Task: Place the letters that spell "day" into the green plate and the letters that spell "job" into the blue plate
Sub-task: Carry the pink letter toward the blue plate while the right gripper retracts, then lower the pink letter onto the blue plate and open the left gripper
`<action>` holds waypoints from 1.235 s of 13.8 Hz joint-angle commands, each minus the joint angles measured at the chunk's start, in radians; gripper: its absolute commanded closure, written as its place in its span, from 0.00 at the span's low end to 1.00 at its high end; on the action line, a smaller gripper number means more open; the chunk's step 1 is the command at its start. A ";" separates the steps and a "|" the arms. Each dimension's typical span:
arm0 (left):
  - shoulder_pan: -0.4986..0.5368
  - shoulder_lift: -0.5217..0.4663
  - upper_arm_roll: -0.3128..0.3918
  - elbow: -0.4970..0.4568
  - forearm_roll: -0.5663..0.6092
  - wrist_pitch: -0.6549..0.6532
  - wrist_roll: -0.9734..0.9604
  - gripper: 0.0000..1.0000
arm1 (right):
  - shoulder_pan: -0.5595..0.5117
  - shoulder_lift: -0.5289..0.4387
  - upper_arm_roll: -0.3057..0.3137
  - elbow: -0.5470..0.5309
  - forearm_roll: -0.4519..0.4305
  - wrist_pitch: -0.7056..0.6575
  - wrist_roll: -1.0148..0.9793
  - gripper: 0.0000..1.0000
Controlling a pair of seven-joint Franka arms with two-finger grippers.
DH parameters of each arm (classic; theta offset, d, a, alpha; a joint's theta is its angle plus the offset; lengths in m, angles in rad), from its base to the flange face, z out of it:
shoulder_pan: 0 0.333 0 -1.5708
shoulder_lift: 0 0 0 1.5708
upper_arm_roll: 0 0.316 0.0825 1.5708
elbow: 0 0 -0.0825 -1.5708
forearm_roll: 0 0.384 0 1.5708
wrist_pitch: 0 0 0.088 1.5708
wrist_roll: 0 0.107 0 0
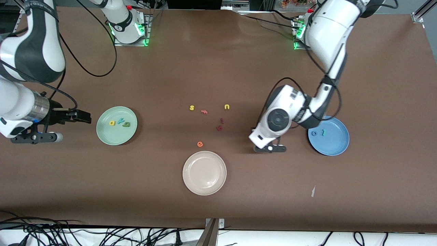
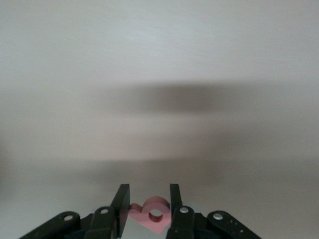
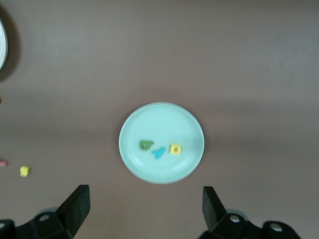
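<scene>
Between the left gripper [image 2: 147,209] fingers, a pinched salmon-pink foam "b" [image 2: 152,214]; right gripper [image 3: 144,206] spread.

A: Brown tabletop [image 1: 239,61]. On it?
B: Green plate [image 1: 116,137], right arm's end; blue plate [image 1: 336,145], left arm's end; cream-white plate [image 1: 204,173] nearest the camera; loose letters [image 1: 209,118] mid-table.

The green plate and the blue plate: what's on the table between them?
Between the green plate and blue plate, the front view shows loose letters and the left gripper.
</scene>
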 commanded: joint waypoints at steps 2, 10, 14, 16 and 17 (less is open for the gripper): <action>0.176 -0.065 -0.011 -0.032 0.020 -0.099 0.294 0.72 | -0.042 -0.077 0.071 -0.091 -0.054 0.006 -0.002 0.00; 0.406 -0.048 -0.010 -0.119 0.079 -0.026 0.620 0.73 | -0.148 -0.269 0.088 -0.120 -0.029 0.003 -0.014 0.00; 0.453 -0.077 -0.007 -0.112 0.076 -0.041 0.717 0.00 | -0.280 -0.336 0.244 -0.150 0.001 -0.047 -0.011 0.00; 0.465 -0.099 -0.007 -0.063 0.076 -0.119 0.715 0.00 | -0.218 -0.359 0.223 -0.174 -0.073 -0.050 -0.002 0.00; 0.469 -0.119 -0.007 -0.049 0.076 -0.159 0.712 0.00 | -0.217 -0.360 0.221 -0.182 -0.075 -0.049 -0.002 0.00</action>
